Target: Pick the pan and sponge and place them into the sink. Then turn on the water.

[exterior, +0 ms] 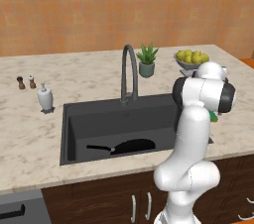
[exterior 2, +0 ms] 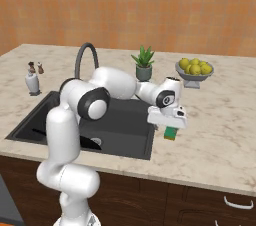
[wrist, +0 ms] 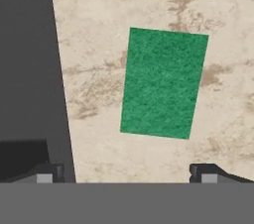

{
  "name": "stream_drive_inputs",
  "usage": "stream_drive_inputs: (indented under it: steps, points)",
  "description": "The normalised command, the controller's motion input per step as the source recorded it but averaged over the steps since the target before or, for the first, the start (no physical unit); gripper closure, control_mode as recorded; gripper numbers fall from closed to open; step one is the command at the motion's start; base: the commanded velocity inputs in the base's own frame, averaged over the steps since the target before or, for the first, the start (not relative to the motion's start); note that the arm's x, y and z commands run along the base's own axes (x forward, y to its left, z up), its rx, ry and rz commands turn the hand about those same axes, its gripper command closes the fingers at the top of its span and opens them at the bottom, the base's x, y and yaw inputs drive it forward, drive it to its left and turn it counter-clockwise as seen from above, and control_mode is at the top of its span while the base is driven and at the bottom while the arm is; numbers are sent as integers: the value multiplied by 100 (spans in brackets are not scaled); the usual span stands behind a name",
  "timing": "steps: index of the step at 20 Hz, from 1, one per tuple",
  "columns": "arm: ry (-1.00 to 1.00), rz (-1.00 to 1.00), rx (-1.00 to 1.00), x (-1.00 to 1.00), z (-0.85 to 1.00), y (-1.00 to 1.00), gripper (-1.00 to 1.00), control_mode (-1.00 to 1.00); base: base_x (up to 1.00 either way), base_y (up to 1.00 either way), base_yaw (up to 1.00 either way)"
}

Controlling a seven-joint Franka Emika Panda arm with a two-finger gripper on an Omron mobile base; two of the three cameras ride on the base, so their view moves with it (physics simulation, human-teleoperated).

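The black pan (exterior: 130,145) lies in the dark grey sink (exterior: 119,116), its handle pointing left. The green sponge (wrist: 163,83) lies flat on the beige counter just right of the sink's edge (wrist: 30,69). My gripper (exterior 2: 170,125) hangs a little above the sponge (exterior 2: 171,133), pointing down. It is open: its fingertips (wrist: 47,173) stand wide apart, wider than the sponge, with nothing between them. In the left base view my arm covers most of the sponge (exterior: 214,116). No water falls from the arched faucet (exterior: 129,72).
A potted plant (exterior: 147,60) and a bowl of lemons (exterior: 191,59) stand behind the sink on the right. A soap dispenser (exterior: 45,98) and two small shakers (exterior: 26,82) stand on the counter to the left. The counter's front edge runs well away from the sponge.
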Motion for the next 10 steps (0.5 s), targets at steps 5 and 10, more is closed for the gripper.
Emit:
stream_drive_inputs:
  steps: [5, 10]
  points:
    - [0, 0, 0, 25, -24, -23, -100, -100, 0, 0, 0]
    - [0, 0, 0, 14, -31, -8, -100, -100, 0, 0, 0]
